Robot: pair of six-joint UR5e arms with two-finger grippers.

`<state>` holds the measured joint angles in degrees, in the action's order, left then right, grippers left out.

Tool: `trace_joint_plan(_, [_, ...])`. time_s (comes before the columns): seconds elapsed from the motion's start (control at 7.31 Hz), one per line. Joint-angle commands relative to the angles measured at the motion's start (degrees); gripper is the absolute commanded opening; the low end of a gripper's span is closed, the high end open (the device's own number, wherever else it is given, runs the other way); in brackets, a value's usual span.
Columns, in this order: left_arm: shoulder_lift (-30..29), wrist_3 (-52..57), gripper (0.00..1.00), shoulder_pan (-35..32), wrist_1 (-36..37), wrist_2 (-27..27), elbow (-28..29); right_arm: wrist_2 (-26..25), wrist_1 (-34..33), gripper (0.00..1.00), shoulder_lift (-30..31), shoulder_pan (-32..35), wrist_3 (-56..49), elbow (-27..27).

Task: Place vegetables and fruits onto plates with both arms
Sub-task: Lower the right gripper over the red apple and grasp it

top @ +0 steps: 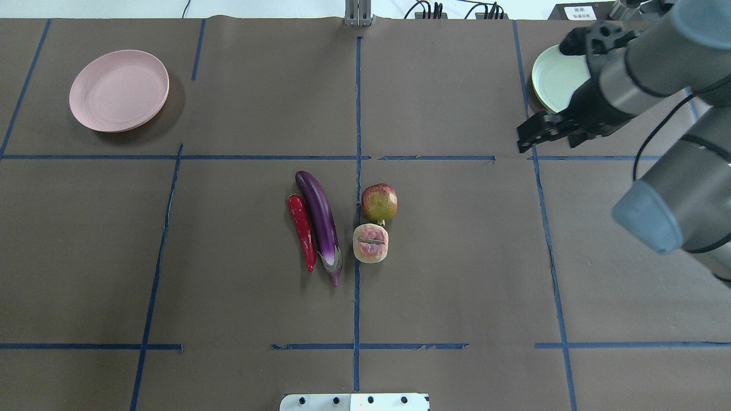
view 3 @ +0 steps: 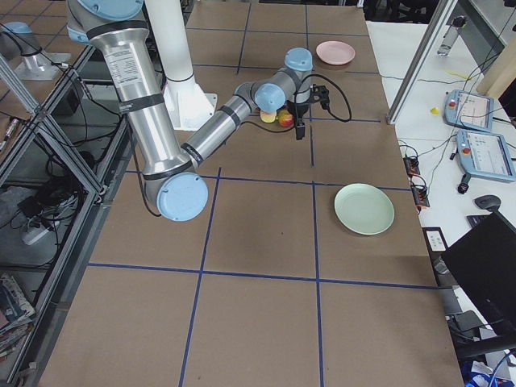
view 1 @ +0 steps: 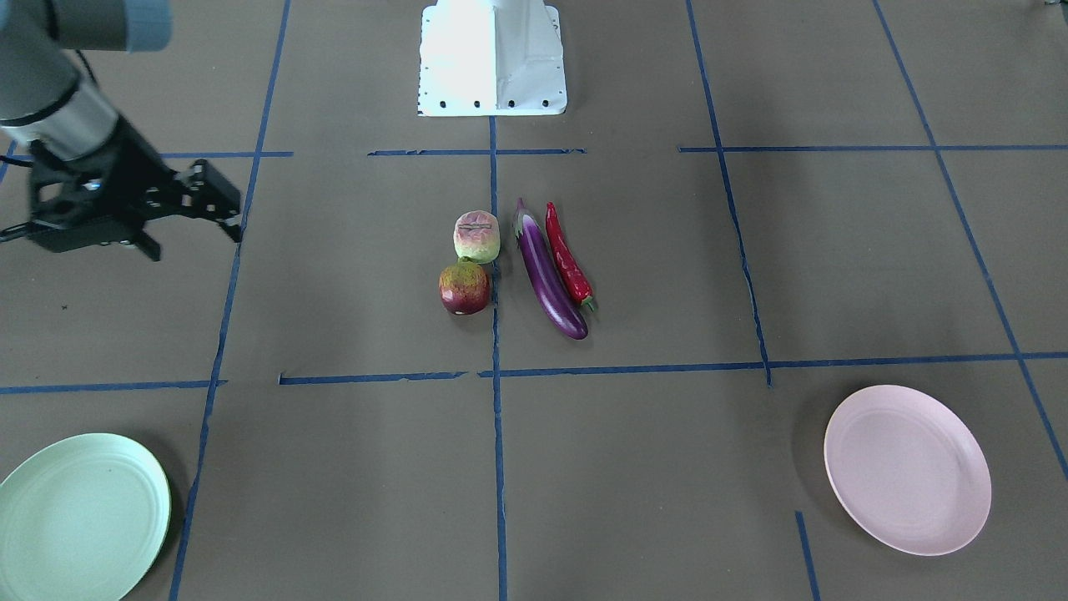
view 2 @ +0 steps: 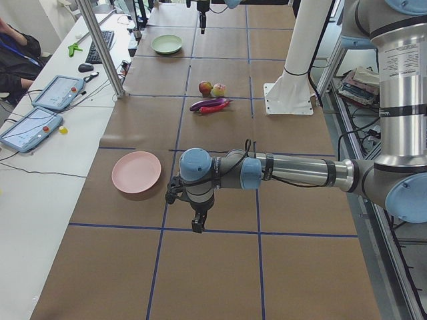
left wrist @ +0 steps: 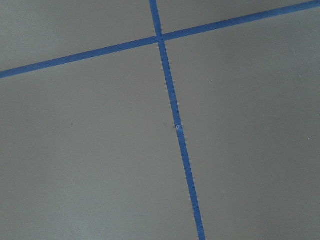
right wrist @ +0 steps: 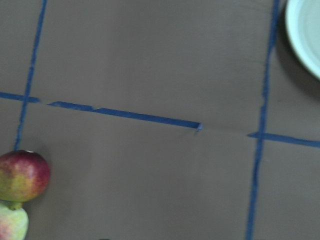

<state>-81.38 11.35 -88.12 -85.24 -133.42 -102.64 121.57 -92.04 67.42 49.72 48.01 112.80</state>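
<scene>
mint plate (top: 550,79) partly behind right arm (top: 634,85)

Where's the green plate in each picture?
Front-facing: green plate, bottom left corner.
Overhead: top right, partly hidden.
Exterior left: top, far end.
Exterior right: right of centre.
Left wrist: not in it.
Right wrist: top right corner, cut off.
Landmark: dark red apple, in every view showing the plate.

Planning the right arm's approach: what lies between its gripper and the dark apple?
Only bare paper and blue tape between right gripper and dark apple, per the overhead view.
</scene>
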Motion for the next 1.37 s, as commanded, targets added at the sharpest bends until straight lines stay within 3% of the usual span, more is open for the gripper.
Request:
trace_joint_plan(0.0, [-0.01, -0.01, 1.00, 0.06, -0.02, 0.00, 0.07, -10.08, -0.07, 1.00, -10.77, -10.75, 11.64, -6.59])
trace_joint_plan(0.27, [-0.01, -0.01, 1.00, 0.06, -0.02, 0.00, 0.07, -16.86, 0.11, 1.00, -20.01, -15.77, 16.14, -17.30])
trace_joint_plan(0.55, [-0.01, -0.01, 1.00, 0.06, -0.02, 0.00, 0.07, -19.35, 0.46, 1.00, -24.60, -17.81, 16.42, -24.79])
trace_joint_plan(1.23, [-0.01, -0.01, 1.00, 0.23, -0.02, 0.00, 0.16, -23.29, 0.63, 1.00, -25.15, -21.15, 16.24, -30.27])
